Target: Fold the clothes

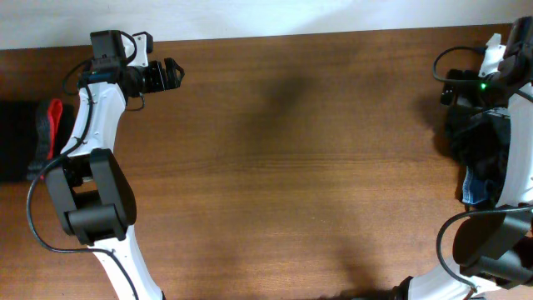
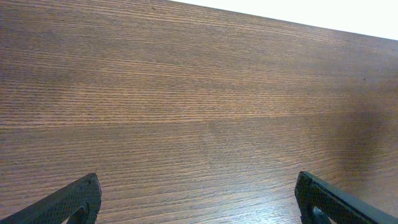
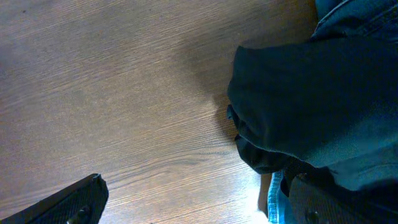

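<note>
Black pants lie bunched at the left edge of the worktop, half out of the overhead view, with a bright red edge showing on the side that faces the worktop's middle. The left arm's forearm is just beside them. The left gripper sits near the worktop's far edge, towards its left end, well apart from the pants. In the left wrist view its fingers are spread wide over bare wood, with nothing between them.

At the worktop's right edge lies a heap of dark garments with a patch of blue denim on its near side. The right gripper is at the heap's far end. Its fingers are also spread wide. One is over bare wood. The other is by the dark cloth, and whether it touches the cloth cannot be told.
</note>
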You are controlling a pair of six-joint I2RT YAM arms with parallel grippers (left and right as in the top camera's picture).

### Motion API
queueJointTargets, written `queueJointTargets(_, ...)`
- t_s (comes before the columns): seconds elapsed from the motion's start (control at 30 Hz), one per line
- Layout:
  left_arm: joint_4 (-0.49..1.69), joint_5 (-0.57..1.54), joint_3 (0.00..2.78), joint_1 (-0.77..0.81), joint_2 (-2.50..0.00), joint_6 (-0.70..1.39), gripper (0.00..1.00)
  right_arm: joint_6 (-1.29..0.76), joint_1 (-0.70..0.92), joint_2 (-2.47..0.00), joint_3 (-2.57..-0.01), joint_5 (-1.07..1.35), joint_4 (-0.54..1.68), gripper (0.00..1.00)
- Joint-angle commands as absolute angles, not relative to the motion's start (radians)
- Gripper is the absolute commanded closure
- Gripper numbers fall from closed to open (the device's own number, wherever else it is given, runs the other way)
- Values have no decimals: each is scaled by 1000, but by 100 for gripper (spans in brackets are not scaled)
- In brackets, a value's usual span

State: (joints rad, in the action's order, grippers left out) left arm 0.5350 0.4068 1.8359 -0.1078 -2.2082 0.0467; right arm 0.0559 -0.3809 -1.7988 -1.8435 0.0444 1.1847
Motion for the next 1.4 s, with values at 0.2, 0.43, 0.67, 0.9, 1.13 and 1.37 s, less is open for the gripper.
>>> queueJointTargets(0.2,536,399,1828,-107,-2158,53,1,56,-379,-1785,-1839,36,1185,1)
queueJointTargets(0.43,535,399,1828,-107,-2158,53,1,56,-379,-1785,-1839,36,1185,1)
queueJointTargets(0.67,536,399,1828,-107,-2158,53,0,56,-379,-1774,-1839,36,1185,1)
queueJointTargets(0.9,535,399,1828,-107,-2158,53,1,56,-374,-1674,-1839,36,1185,1)
queueJointTargets(1.13,536,399,1828,-107,-2158,53,1,56,-255,-1543,-1839,36,1185,1)
queueJointTargets(1.37,536,399,1828,-107,-2158,53,0,56,-2,-1412,-1839,36,1185,1)
